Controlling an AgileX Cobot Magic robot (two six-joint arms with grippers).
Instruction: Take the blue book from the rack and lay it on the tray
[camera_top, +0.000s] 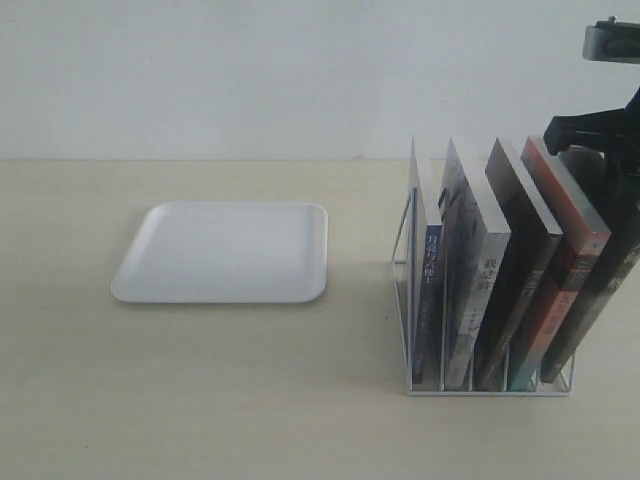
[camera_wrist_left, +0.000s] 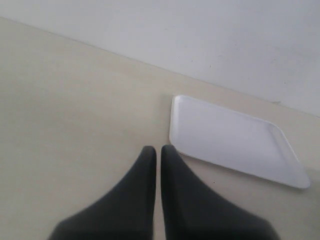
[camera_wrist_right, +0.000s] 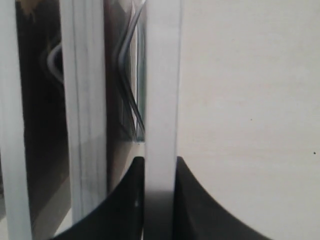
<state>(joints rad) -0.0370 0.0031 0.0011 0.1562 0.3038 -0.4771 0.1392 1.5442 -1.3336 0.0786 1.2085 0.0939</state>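
The blue book (camera_top: 428, 275) stands in the leftmost slot of the white wire rack (camera_top: 405, 300), thin, with a blue-and-white spine. In the right wrist view my right gripper (camera_wrist_right: 160, 165) is shut on a thin white page edge (camera_wrist_right: 162, 90) at the end of the row, bare table on its other side; this looks like the rightmost dark book. In the exterior view only the right arm (camera_top: 600, 135) shows behind the books, and its fingers are hidden. The white tray (camera_top: 225, 250) lies flat to the left, with nothing on it. My left gripper (camera_wrist_left: 158, 149) is shut on nothing, hovering near the tray (camera_wrist_left: 230, 140).
Other books fill the rack: a thicker grey-white one (camera_top: 475, 270), a dark one (camera_top: 525, 260), a red-orange one (camera_top: 565, 260) and another dark one (camera_top: 600, 290). Wire dividers (camera_wrist_right: 127, 90) show beside the gripped book. The table (camera_top: 200, 380) is pale wood.
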